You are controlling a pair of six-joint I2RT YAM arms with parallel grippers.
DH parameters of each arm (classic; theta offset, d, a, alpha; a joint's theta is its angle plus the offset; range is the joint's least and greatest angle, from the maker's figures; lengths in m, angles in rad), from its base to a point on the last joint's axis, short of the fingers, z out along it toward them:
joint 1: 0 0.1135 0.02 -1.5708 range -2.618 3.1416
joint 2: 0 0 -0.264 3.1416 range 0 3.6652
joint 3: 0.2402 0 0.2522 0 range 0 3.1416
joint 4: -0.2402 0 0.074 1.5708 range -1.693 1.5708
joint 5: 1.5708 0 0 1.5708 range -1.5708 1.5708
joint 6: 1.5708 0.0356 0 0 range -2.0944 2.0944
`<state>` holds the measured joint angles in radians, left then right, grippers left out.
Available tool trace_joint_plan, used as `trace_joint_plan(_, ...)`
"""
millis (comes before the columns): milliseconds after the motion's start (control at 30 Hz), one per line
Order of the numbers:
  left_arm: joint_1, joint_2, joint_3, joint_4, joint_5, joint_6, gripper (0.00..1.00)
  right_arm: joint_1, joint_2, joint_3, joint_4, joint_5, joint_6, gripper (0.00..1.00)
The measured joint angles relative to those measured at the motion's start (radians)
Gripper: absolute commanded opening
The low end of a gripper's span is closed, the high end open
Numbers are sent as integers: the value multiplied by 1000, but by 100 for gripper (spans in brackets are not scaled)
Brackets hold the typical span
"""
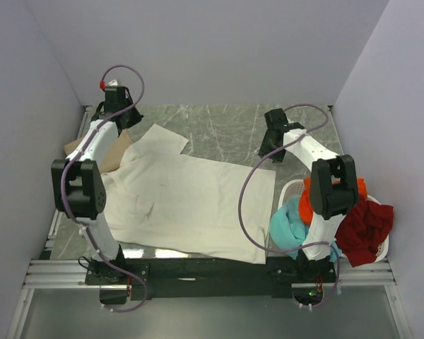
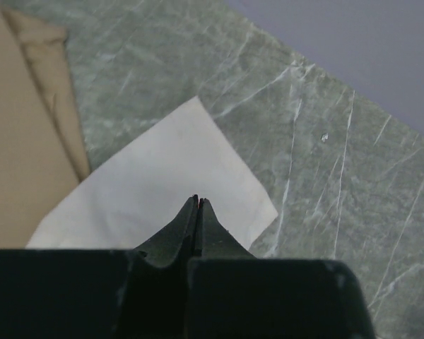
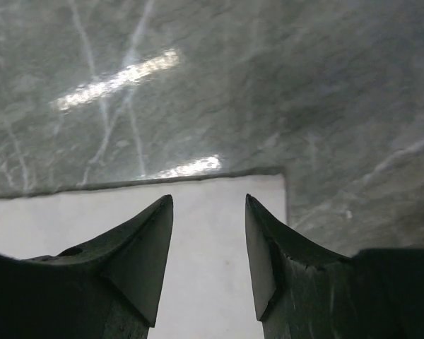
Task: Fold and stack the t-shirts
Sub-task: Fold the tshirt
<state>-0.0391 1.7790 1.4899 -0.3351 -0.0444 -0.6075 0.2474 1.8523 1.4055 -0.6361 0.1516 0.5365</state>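
Counter (image 1: 233,131): grey-green, marbled with pale veins, glossy.
Cream-white t-shirt (image 1: 191,201): lay spread flat mid-counter, soft and lightly creased, with one sleeve angled far-left.
Tan t-shirt (image 1: 115,154): touched its far-left edge.
My left pincer (image 2: 198,202): tips pressed together, empty, above that sleeve.
My right pincer (image 3: 208,206): black wedge fingers apart, over the shirt's square far-right corner.
Basket (image 1: 288,191): white plastic, at right, with teal t-shirt (image 1: 290,227), orange t-shirt (image 1: 307,203) and dark red t-shirt (image 1: 364,229) heaped in it.

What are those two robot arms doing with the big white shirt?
They seem about to fold it. The cream-white t-shirt lies spread flat on the table. The left gripper is shut over one sleeve, beside a tan t-shirt. The right gripper is open over the shirt's far corner. A teal t-shirt, an orange t-shirt and a dark red t-shirt sit in the basket.
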Motion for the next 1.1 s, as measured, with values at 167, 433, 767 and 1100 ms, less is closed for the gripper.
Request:
trace_joint_plan(167,0,172,148,10,67,32,8,-53,3,2,-42,17,-15,52)
trace_joint_plan(433,-9,362,324,-10,139,38,12,-77,28,2,-59,24,-47,51)
trace_joint_plan(767,-44,444,409,-11,165,38,13,-99,126,-30,-24,6,-59,44)
trace_joint_plan(1100,-60,535,487,-35,152,39,22,-106,123,-39,-2,-21,-70,24)
